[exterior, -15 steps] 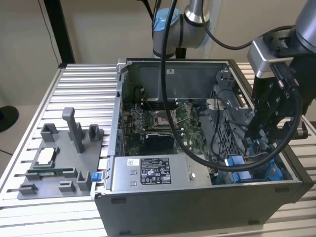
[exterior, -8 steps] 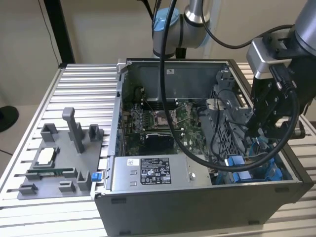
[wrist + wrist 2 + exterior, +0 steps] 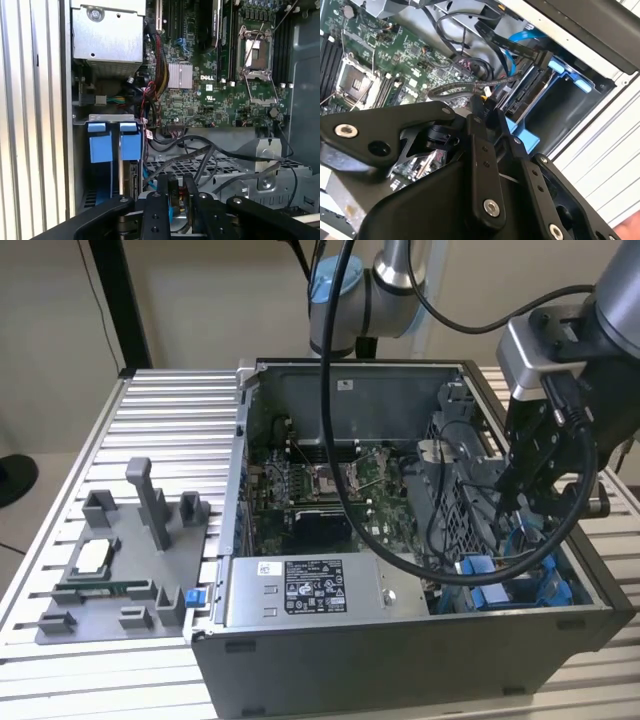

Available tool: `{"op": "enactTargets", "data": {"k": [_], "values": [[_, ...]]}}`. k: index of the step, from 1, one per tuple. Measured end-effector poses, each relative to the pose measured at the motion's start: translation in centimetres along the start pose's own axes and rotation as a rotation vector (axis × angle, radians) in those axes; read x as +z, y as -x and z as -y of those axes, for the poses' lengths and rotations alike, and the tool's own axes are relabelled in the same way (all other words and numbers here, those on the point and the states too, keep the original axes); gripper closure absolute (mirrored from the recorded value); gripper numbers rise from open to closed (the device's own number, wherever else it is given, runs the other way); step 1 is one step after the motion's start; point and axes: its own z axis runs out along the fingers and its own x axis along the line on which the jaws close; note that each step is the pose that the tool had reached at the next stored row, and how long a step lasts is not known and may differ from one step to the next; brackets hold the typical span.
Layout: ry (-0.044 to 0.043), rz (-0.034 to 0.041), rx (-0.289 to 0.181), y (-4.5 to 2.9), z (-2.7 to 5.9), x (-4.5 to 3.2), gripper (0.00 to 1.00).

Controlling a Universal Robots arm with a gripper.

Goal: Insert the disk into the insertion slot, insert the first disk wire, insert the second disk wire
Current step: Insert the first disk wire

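Open dark metal computer case (image 3: 400,660) lies side-up on the slatted aluminium bench (image 3: 150,410), so the bays are reachable. The silver disk (image 3: 525,95) in its blue carrier sits in the grey, blue-railed insertion slot (image 3: 527,137). The end effector (image 3: 486,111) looks clamped on a small dark wire plug (image 3: 172,197) just beside the disk's rear, likely for lining up.

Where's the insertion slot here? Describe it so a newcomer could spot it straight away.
Start at the open computer case on the slatted table. In its near corner on the exterior view's right, past the labelled grey power-supply box, sits the insertion slot. Its bright blue plastic rails set it apart from the grey perforated cage beside it.
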Motion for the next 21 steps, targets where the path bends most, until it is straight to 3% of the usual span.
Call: {"op": "enactTargets", "data": {"k": [13, 21], "values": [[0.0066, 0.0035, -0.009, 0.02, 0.42, -0.25, 0.00], [0.0106, 0.0038, -0.022, -0.48, 0.50, -0.34, 0.00]]}}
